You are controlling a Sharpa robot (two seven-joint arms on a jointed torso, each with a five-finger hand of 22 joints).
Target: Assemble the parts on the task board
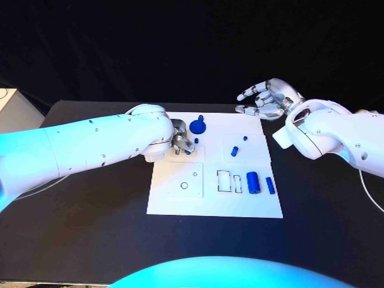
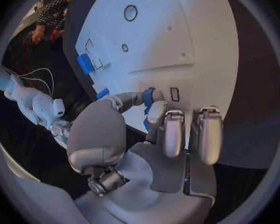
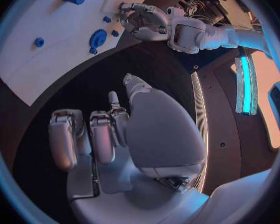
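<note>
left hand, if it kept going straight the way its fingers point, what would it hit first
Most likely the task board itself: the left hand pinches a small blue part just over the white surface, though depth is unclear.

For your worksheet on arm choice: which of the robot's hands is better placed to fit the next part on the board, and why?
Left. The left hand already pinches a small blue part over the task board; the right hand hovers beyond the board's far edge, holding nothing.
</note>
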